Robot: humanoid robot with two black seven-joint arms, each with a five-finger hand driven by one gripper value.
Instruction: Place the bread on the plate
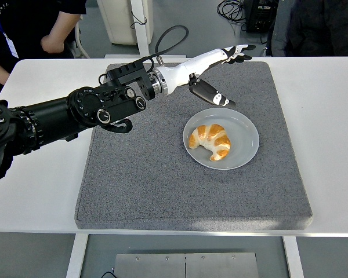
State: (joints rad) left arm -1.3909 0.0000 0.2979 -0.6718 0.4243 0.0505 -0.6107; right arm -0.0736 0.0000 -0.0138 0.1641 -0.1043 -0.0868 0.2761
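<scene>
A golden croissant [210, 141] lies on the grey plate [245, 152], which sits on the dark grey mat in the middle right. My left hand [223, 72] is raised above and behind the plate, white-shelled with dark fingers spread, holding nothing. Its thumb [211, 94] points down toward the plate's far rim without touching it. The left arm [75, 113] reaches in from the left edge. The right arm is out of view.
The grey mat [139, 179] covers most of the white table [35, 191]. A person sits at the top left behind the table [40, 29]. A white post [140, 26] and cables stand beyond the far edge.
</scene>
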